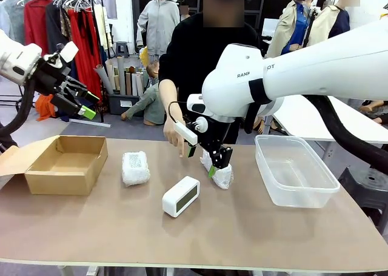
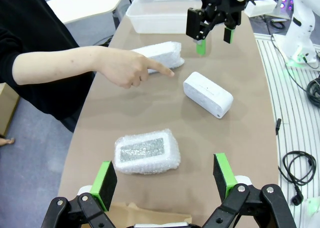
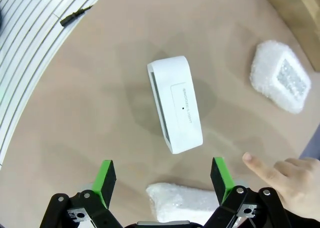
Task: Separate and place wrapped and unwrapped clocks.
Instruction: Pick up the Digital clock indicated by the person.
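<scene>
Three clocks lie on the brown table. One wrapped clock (image 1: 135,168) (image 2: 146,152) (image 3: 280,82) sits near the cardboard box. The bare white clock (image 1: 180,196) (image 2: 207,93) (image 3: 176,103) lies in the middle. A second wrapped clock (image 1: 222,176) (image 2: 162,53) (image 3: 182,203) lies off to one side of my right gripper (image 1: 201,161) (image 2: 212,30) (image 3: 162,180), which hangs open well above the table and holds nothing. My left gripper (image 1: 90,104) (image 2: 164,180) is open and raised high above the box. The person's hand (image 1: 176,133) (image 2: 127,67) (image 3: 280,180) points at the bare white clock.
An open cardboard box (image 1: 60,164) (image 3: 300,12) stands at the table's left. At the right is a clear plastic tub (image 1: 294,170) (image 2: 160,10). The person stands at the far side, arm stretched over the table.
</scene>
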`<state>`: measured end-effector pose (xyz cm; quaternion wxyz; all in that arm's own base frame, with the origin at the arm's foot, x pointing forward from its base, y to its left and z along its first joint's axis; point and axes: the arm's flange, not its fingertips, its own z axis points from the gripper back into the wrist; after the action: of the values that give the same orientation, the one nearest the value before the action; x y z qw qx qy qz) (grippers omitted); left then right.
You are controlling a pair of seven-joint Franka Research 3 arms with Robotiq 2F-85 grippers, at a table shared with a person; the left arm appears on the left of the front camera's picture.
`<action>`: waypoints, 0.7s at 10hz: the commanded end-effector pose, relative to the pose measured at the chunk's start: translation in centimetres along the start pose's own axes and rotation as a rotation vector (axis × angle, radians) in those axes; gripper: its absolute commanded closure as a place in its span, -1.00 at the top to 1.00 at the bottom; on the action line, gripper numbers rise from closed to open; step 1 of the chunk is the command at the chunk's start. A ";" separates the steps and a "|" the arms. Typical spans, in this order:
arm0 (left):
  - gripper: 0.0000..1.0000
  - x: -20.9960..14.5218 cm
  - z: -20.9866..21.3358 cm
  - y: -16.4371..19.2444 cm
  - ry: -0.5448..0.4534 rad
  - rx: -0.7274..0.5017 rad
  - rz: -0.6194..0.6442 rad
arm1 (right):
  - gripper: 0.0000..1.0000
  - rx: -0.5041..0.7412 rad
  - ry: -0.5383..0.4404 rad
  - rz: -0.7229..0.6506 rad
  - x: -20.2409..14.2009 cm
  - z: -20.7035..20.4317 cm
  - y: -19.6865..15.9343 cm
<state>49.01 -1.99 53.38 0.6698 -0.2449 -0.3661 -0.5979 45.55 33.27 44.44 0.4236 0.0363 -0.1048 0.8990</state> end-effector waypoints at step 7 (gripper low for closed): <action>1.00 0.1 0.0 0.0 -0.010 0.000 0.004 | 1.00 0.017 0.121 0.106 2.1 -6.1 -3.5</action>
<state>49.01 -1.98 53.39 0.6698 -0.2448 -0.3661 -0.5979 46.86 37.16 39.77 0.3769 0.0026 -0.0730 0.9234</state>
